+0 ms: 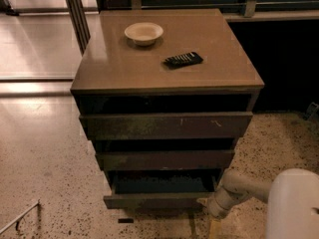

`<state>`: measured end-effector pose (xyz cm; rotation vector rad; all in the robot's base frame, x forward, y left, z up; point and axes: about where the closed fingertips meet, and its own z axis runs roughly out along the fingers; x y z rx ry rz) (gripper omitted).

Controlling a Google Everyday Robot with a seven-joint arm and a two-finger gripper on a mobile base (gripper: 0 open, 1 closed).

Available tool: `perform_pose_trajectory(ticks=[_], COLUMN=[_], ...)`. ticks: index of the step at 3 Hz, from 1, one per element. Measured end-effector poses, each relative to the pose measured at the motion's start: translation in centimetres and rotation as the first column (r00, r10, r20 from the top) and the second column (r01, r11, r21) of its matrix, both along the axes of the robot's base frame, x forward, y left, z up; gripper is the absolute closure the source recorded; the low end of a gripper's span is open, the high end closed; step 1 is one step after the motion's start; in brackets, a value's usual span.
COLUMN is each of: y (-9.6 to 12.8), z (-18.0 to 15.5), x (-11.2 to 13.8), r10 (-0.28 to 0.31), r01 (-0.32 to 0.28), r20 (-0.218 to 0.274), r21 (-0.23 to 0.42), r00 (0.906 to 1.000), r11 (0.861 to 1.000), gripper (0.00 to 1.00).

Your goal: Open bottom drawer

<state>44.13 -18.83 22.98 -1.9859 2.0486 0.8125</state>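
Observation:
The cabinet [167, 73] has three dark brown-olive drawer fronts. The bottom drawer [154, 199] is the lowest and narrowest; it stands pulled out a little, with its dark interior [162, 183] showing above the front. My gripper [208, 203] is at the right end of that drawer front, low near the floor, at the end of the pale arm [239, 188] coming in from the lower right. The top drawer front [167, 125] and middle drawer front [164, 160] sit above it.
A pale bowl [143, 33] and a black remote [183, 59] lie on the cabinet top. The floor is speckled terrazzo [45, 183]. A thin metal piece [20, 218] lies at lower left. A dark recess [289, 59] is right of the cabinet.

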Motion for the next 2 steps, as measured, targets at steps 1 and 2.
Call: perform_pose_trajectory(ticks=[1, 2], y=[0.39, 0.39], z=[1.81, 1.81], x=[-2.42, -2.42], r10=[0.037, 0.037], r01=[-0.037, -0.037], r20=[-0.073, -0.073], r21=[0.009, 0.009], r00=[0.9966, 0.9966], r11=[0.999, 0.999], gripper=[0.0, 0.0])
